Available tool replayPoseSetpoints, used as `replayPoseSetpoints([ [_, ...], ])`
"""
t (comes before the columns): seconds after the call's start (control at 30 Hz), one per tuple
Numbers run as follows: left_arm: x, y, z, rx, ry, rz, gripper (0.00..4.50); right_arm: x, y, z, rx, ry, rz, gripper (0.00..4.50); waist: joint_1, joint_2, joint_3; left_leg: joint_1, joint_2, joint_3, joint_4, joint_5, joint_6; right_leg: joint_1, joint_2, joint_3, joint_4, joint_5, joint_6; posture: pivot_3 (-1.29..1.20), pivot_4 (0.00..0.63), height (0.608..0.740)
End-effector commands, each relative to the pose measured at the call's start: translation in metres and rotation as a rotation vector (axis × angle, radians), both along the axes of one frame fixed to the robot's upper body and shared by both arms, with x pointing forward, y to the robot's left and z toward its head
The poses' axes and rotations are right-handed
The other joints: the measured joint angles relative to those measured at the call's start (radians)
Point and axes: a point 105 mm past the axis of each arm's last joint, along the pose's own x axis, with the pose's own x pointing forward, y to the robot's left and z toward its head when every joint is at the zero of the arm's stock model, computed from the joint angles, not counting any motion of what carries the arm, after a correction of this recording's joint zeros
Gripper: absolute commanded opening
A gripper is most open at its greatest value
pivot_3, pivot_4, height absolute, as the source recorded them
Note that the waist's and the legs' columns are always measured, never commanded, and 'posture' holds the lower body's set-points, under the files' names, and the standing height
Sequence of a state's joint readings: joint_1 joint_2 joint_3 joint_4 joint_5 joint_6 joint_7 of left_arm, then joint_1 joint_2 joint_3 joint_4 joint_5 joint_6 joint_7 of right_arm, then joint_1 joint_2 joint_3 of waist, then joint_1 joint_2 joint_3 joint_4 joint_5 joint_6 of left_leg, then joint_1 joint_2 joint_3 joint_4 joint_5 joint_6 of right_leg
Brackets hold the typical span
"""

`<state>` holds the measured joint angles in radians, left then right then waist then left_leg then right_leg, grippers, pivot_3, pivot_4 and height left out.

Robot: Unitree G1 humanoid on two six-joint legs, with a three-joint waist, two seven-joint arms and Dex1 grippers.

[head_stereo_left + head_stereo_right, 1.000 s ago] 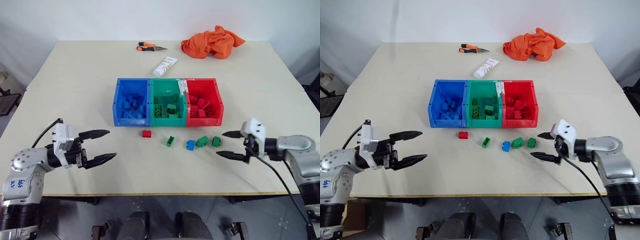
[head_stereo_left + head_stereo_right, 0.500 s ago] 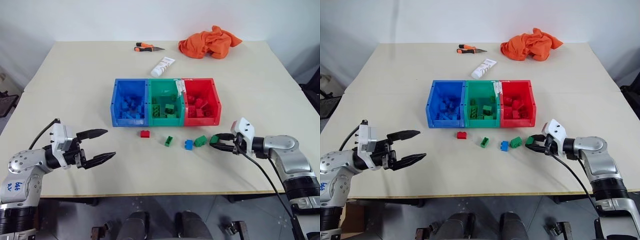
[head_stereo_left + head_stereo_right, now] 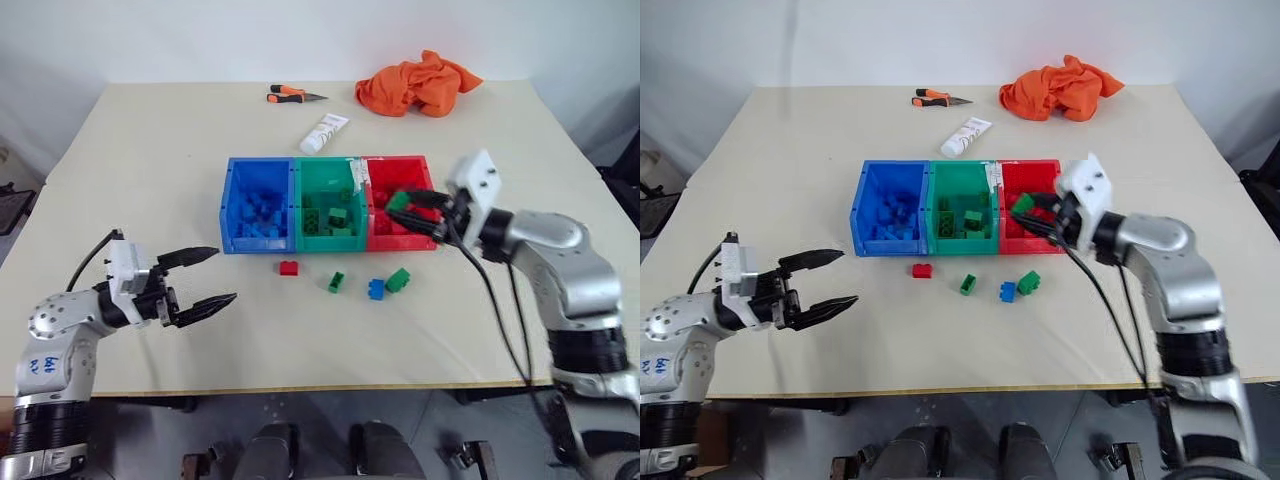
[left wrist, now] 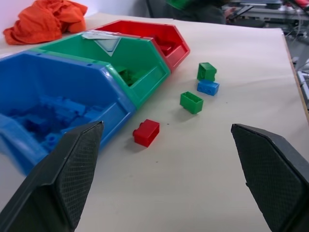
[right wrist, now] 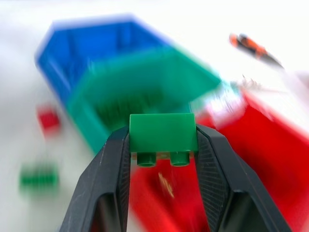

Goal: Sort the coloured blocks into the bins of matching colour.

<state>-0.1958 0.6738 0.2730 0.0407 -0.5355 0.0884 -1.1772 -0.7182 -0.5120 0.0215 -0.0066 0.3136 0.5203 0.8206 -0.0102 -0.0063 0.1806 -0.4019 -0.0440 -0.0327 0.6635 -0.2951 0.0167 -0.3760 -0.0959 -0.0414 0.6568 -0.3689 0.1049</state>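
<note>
Right gripper (image 3: 400, 203), fingers clamped on a green block (image 5: 163, 131), hangs over the red bin (image 3: 425, 172) beside the green bin (image 3: 330, 172), where an early release would missort it, while the left gripper (image 3: 203, 278) waits wide open above the tabletop (image 3: 150, 150).

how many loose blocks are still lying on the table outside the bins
4, in a row in front of the bins: a red block, a small green block, a blue block and, touching it, a larger green block.
</note>
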Motion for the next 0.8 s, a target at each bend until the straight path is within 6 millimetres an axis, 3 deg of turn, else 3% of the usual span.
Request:
replayPoseSetpoints([
  [0.03, 0.002, -0.001, 0.006, 0.007, -0.046, 0.003, 4.50, 0.021, 0.008, 0.004, 0.004, -0.041, -0.039, 1.45, 0.003, 0.000, 0.000, 0.000, 0.000, 0.000, 0.000, 0.000, 0.000, 0.000, 0.000, 0.000, 0.001, 0.000, 0.000, 0.00, 0.150, 0.740],
  [0.17, 0.006, -0.005, 0.008, 0.006, -0.065, 0.004, 4.50, 0.047, 0.032, 0.006, 0.022, -0.052, -0.034, 1.45, 0.002, 0.000, 0.000, 0.000, -0.002, 0.000, 0.001, 0.000, 0.000, -0.001, -0.001, -0.001, 0.002, 0.000, 0.000, 0.00, 0.150, 0.740],
  [0.3, 0.007, -0.009, 0.007, -0.001, -0.072, 0.001, 4.50, 0.054, 0.046, 0.004, 0.004, -0.072, 0.000, 2.79, -0.015, 0.000, 0.000, 0.000, -0.001, -0.002, 0.000, 0.000, 0.000, -0.001, -0.001, -0.003, 0.003, 0.000, 0.000, 0.00, 0.150, 0.740],
  [0.43, 0.008, -0.011, 0.007, -0.010, -0.079, -0.002, 4.50, 0.049, 0.045, 0.015, 0.011, -0.122, 0.036, 4.19, -0.021, 0.000, 0.000, -0.001, -0.002, -0.004, 0.000, 0.000, 0.000, -0.001, -0.001, -0.005, 0.004, 0.000, 0.000, 0.00, 0.150, 0.740],
  [0.47, 0.008, -0.011, 0.008, -0.011, -0.079, -0.003, 4.50, 0.046, 0.044, 0.018, 0.014, -0.130, 0.043, 4.49, -0.021, 0.000, 0.000, -0.001, -0.002, -0.004, 0.000, 0.000, 0.000, -0.001, -0.001, -0.005, 0.004, 0.000, 0.000, 0.00, 0.150, 0.740],
  [0.5, 0.008, -0.011, 0.008, -0.012, -0.079, -0.004, 4.50, 0.044, 0.042, 0.020, 0.015, -0.137, 0.047, 4.49, -0.021, 0.000, 0.000, -0.001, -0.002, -0.005, 0.000, 0.000, 0.000, -0.001, -0.001, -0.005, 0.004, 0.000, 0.000, 0.00, 0.150, 0.740],
  [0.63, 0.008, -0.006, 0.007, -0.002, -0.079, -0.008, 4.50, 0.017, 0.023, 0.025, 0.001, -0.165, 0.101, 4.49, -0.016, 0.000, 0.000, -0.001, -0.002, -0.006, 0.000, 0.000, 0.000, -0.001, -0.001, -0.006, 0.004, 0.000, 0.000, 0.00, 0.150, 0.740],
  [0.8, 0.006, 0.007, 0.002, 0.023, -0.068, -0.005, 4.50, -0.041, -0.020, -0.006, -0.117, -0.053, 0.167, 4.49, 0.007, 0.000, 0.000, -0.002, -0.003, -0.009, 0.000, 0.000, 0.000, 0.001, -0.002, -0.006, 0.002, 0.000, 0.000, 0.00, 0.150, 0.740],
])
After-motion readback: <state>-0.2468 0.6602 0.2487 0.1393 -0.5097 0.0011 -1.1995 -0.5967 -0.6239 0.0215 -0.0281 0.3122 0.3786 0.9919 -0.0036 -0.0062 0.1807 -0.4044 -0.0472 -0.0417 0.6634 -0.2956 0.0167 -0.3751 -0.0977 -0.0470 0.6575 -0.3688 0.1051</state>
